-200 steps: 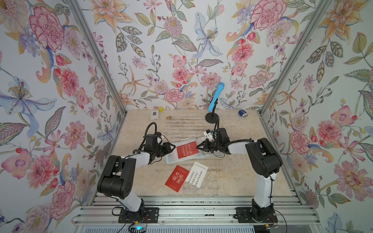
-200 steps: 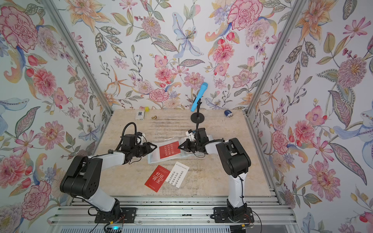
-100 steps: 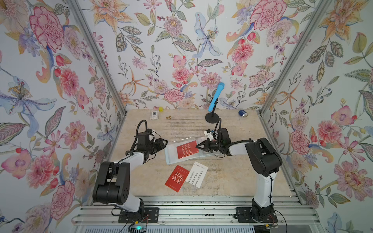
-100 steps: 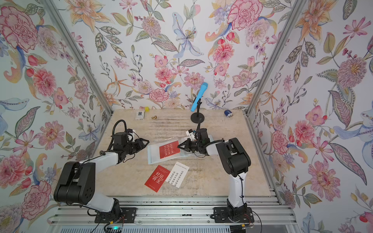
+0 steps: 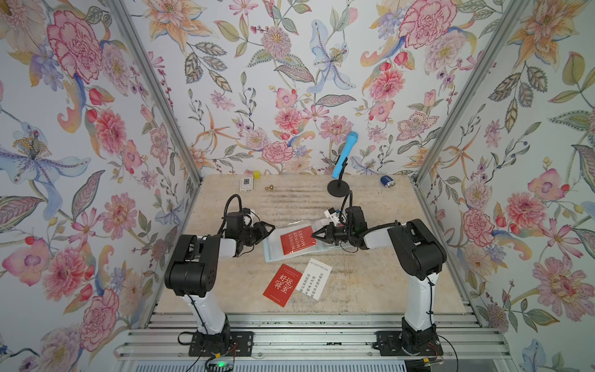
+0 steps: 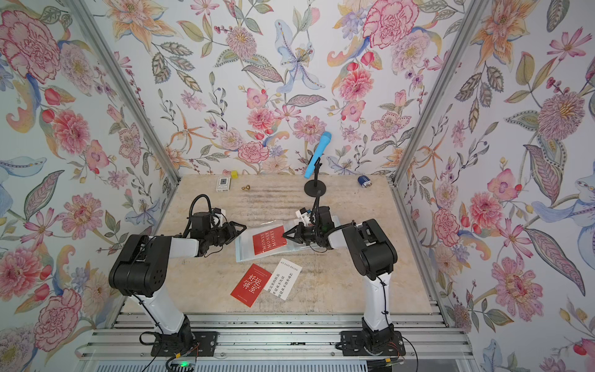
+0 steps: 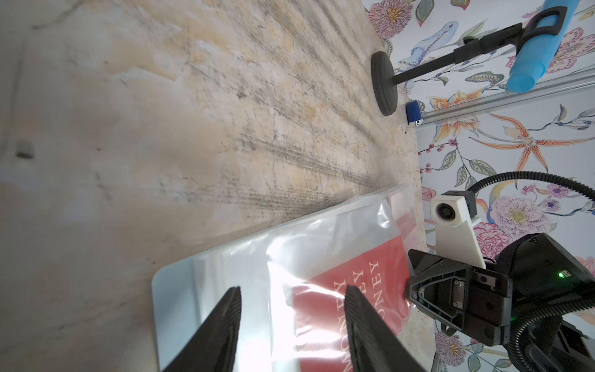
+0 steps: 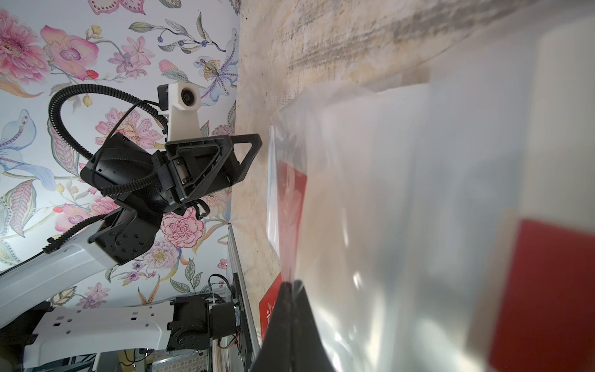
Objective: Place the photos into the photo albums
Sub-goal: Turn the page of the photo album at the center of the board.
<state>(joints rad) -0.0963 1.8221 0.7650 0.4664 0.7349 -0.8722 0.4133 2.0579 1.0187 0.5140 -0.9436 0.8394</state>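
Observation:
The pale blue photo album lies open mid-table, its clear sleeve page lifted. A red "MONEY" photo lies on it, partly under the plastic. At the card's right edge my right gripper is shut on the rim of the sleeve. My left gripper hovers open and empty at the album's left end. Two loose photos lie nearer the front: a red one with white Chinese lettering and a white one beside it.
At the back stand a black stand holding a blue microphone, a blue battery, a small white box, a yellow cube and a small brass piece. Flowered walls close three sides.
The left gripper shifted a little to the left, then a little back, staying by the album's left end. The right gripper and the red card stayed put.

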